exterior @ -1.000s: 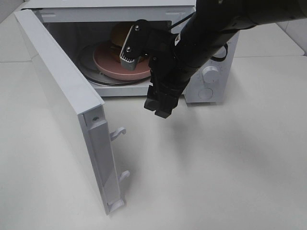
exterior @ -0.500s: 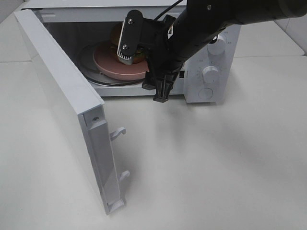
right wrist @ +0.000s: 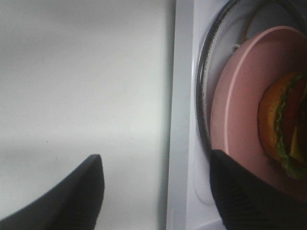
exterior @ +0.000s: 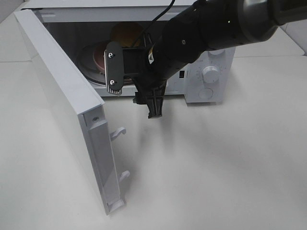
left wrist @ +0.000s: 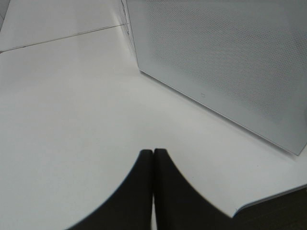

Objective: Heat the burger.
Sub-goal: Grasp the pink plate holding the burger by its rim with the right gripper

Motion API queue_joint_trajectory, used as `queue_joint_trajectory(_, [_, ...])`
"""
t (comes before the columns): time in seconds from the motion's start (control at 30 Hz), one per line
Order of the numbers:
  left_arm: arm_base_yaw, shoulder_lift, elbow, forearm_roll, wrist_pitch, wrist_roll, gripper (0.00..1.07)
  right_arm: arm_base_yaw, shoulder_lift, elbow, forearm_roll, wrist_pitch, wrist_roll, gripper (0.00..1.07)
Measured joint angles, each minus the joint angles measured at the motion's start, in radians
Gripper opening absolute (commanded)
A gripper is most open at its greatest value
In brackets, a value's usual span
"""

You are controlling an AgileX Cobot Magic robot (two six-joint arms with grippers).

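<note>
While the microwave door [exterior: 62, 91] hung wide open at the near left, its latch hooks [exterior: 118, 132] jutting over the white table [exterior: 216, 167], the left gripper [left wrist: 153, 160] sat low beside that door's dotted panel, fingers pressed together on nothing. Further in, there it was: the right gripper [exterior: 134, 98] hung just outside the mouth of the microwave [exterior: 211, 72], spread wide and empty. Its silver-backed finger [exterior: 113, 67] stood before the cavity, and the dark finger [exterior: 154, 103] pointed down at the table. Seen from its own wrist, one finger hung over the tabletop and the other crossed the oven's front edge. Deeper inside lay the pink plate [right wrist: 240, 96] on the glass turntable [right wrist: 204, 72]. On the plate sat the burger [right wrist: 283, 124], lettuce and cheese showing. It was past the fingertips, clear of both, not between them. Farthest back, its golden bun showed above the arm.
</note>
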Motion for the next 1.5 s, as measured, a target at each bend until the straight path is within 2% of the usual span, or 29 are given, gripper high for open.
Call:
queue_joint_trajectory(0.63, [0.000, 0.000, 0.000, 0.000, 0.000, 0.000, 0.00, 0.001, 0.060, -0.005, -0.187, -0.096, 0.053, 0.63])
queue_joint_trajectory(0.83, [0.000, 0.000, 0.000, 0.000, 0.000, 0.000, 0.00, 0.001, 0.092, -0.083, -0.207, -0.101, 0.106, 0.63])
queue_joint_trajectory(1.5, [0.000, 0.000, 0.000, 0.000, 0.000, 0.000, 0.00, 0.001, 0.215, -0.247, -0.210, -0.095, 0.136, 0.63])
